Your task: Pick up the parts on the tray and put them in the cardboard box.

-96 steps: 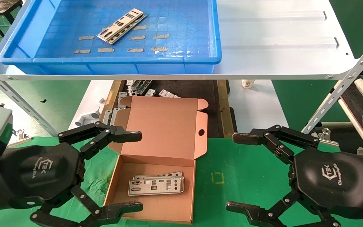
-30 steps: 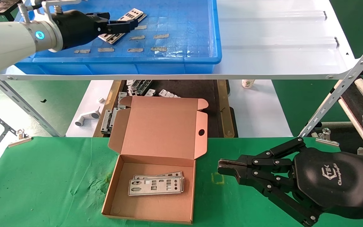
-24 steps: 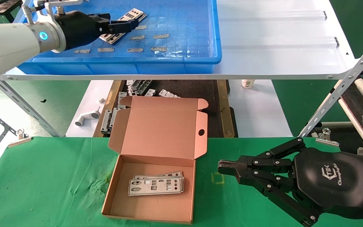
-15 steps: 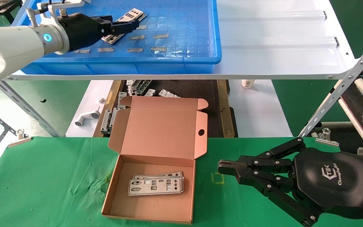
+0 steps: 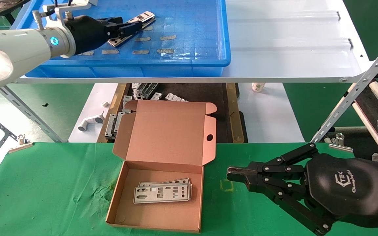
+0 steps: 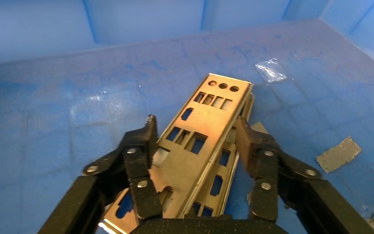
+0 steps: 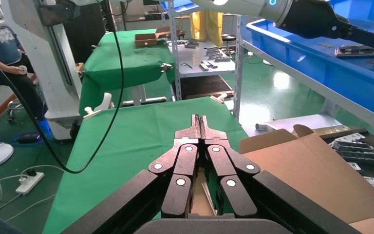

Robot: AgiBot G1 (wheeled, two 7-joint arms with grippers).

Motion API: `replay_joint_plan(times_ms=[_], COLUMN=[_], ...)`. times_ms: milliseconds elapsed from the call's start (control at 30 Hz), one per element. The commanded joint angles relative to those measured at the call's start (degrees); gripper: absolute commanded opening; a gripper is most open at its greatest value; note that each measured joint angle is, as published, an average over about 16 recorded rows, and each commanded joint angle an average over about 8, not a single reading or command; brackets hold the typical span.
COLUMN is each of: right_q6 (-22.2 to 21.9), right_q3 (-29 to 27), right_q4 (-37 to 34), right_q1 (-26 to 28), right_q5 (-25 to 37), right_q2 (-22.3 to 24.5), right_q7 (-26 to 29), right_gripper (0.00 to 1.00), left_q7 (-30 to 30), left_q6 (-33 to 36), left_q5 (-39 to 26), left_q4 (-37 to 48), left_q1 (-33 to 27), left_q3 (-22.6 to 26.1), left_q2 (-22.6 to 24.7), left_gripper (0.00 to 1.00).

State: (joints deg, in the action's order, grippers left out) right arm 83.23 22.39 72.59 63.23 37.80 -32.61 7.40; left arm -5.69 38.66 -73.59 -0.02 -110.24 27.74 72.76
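Head view: the tray (image 5: 189, 62) sits on the white shelf (image 5: 290, 42) at 12 o'clock; the left gripper (image 5: 130, 27) reaches into the tray at 11 o'clock, its fingers closed narrowly on the upper plate (image 5: 139, 18) of a small stack of parts, whose far end rises off the lower plate (image 5: 123, 38); tan tape strips (image 5: 166, 50) lie on the tray floor at 3 o'clock of the stack; the cardboard box (image 5: 162, 170) stands open on the green cloth (image 5: 44, 183) at 6 o'clock, lid back, with two boxed parts (image 5: 162, 192) lying flat and overlapped on its floor; the right gripper (image 5: 233, 173) rests above the cloth at 4 o'clock, beside the box and apart from it, fingers pressed together and empty; grey brackets (image 5: 143, 90) and a white elbow piece (image 5: 89, 124) lie on the lower surface behind the box.

Left wrist view: both fingers (image 6: 143, 146) bear on the long edges of the upper plate (image 6: 199, 141), which is tilted above the lower plate (image 6: 224, 170); a tape strip (image 6: 338, 153) lies near on the blue floor.

Right wrist view: the right gripper (image 7: 199, 119), tips touching, holds nothing; the green cloth (image 7: 141, 131) lies beneath, the cardboard box (image 7: 311, 165) to one side; the left arm (image 7: 311, 19) reaches over the tray (image 7: 321, 63) in the distance.
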Motion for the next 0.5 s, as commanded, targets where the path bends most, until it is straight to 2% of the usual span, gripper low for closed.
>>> replay_joint_plan(times_ms=[33, 500], right_q6=[0.0, 0.0], right_q3=[0.0, 0.0], right_q4=[0.0, 0.0], right_q1=[0.0, 0.0], right_q5=[0.0, 0.0], right_q2=[0.0, 0.0], right_q7=[0.0, 0.0], right_gripper=[0.0, 0.0], left_q7=[0.1, 1.0], left_q6=[-0.2, -0.3], left_q5=[0.0, 0.0], left_q4=[-0.1, -0.6], left_q1=[-0.1, -0.5], left_q3=[0.0, 0.0], left_q2=[0.0, -0.4], left_gripper=[0.0, 0.0])
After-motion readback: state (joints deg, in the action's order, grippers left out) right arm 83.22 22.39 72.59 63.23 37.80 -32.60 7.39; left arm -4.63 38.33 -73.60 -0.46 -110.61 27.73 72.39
